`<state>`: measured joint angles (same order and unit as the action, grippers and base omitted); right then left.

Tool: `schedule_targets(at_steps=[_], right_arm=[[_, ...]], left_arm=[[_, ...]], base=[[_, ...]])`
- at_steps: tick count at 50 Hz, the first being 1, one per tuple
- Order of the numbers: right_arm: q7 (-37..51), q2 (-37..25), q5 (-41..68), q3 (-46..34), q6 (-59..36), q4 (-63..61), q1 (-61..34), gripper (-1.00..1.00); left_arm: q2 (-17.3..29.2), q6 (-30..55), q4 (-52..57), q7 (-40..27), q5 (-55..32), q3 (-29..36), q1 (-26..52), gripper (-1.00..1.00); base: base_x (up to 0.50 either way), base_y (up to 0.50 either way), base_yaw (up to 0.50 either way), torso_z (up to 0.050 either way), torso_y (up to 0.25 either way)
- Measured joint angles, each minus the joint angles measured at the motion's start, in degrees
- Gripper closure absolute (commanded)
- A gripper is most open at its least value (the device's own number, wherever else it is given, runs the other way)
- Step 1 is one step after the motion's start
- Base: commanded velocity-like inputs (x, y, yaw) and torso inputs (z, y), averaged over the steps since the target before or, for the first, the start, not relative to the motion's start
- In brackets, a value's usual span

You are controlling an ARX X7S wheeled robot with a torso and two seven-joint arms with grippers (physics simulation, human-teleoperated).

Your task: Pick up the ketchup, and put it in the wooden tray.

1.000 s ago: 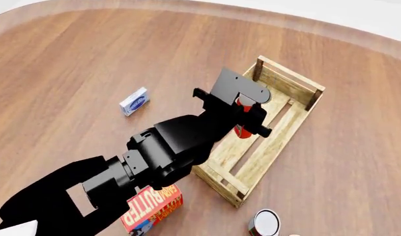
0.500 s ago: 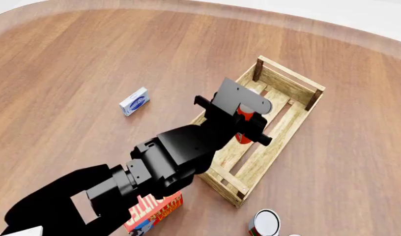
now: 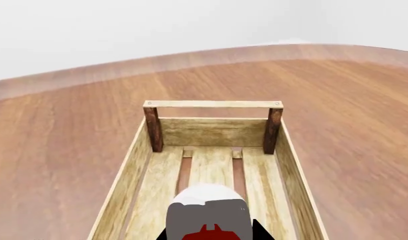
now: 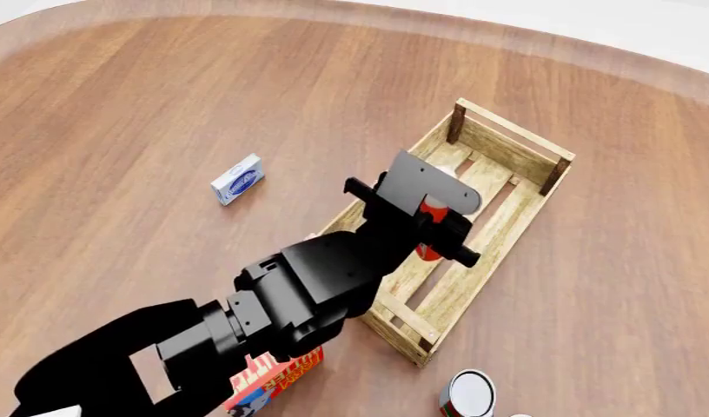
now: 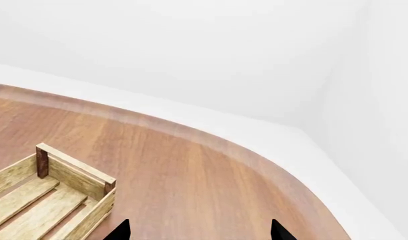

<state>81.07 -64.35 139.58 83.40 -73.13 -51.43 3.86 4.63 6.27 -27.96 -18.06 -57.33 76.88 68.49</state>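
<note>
The ketchup [image 4: 426, 250] is an orange-red bottle held upright in my left gripper [image 4: 431, 228], low over the middle of the wooden tray [image 4: 511, 143]. Most of the bottle is hidden behind the black gripper body. In the left wrist view the bottle's pale cap [image 3: 207, 212] fills the space between the black fingertips [image 3: 259, 231], and the slatted tray floor [image 3: 211, 165] and far wall lie just beyond it. My right gripper [image 5: 199, 232] is open with nothing between its tips, above bare wood beside a corner of the tray [image 5: 70, 185].
A small blue-and-white box [image 4: 237, 179] lies left of the tray. A red butter box [image 4: 274, 380] sits partly under my left arm at the front. A red-labelled can [image 4: 468, 395] stands near the front edge, right of the tray's near corner.
My left gripper has sunk a little with the ketchup, further down into the tray. The arm now covers more of the butter box.
</note>
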Motion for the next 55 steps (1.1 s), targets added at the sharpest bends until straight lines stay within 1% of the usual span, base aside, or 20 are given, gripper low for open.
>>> schedule_targets(at_steps=[17, 18, 46, 55], right_arm=[[-0.5, 0.0, -0.4, 0.5, 0.3, -0.1, 0.6, -1.00], [-0.5, 0.0, -0.4, 0.5, 0.3, -0.2, 0.7, -1.00], [-1.0, -0.1, -0.9, 1.2, 0.7, -0.3, 1.7, -1.00], [-1.4, 0.0, -1.2, 1.4, 0.8, -0.4, 1.8, -1.00]], left_arm=[[0.2, -0.1, 0.7, -0.8, 0.6, 0.6, -0.5, 1.00], [0.2, 0.0, 0.8, -0.9, 0.6, 0.7, -0.5, -1.00], [0.2, -0.5, 1.4, -1.7, 1.1, 0.9, -1.1, -1.00], [0.8, -0.3, 2.5, -2.0, 1.0, 0.9, -0.9, -1.00]], base=[[0.00, 0.00, 0.00, 0.000, 0.001], [0.00, 0.00, 0.00, 0.000, 0.000], [0.00, 0.00, 0.00, 0.000, 0.000], [0.00, 0.00, 0.00, 0.000, 0.000]])
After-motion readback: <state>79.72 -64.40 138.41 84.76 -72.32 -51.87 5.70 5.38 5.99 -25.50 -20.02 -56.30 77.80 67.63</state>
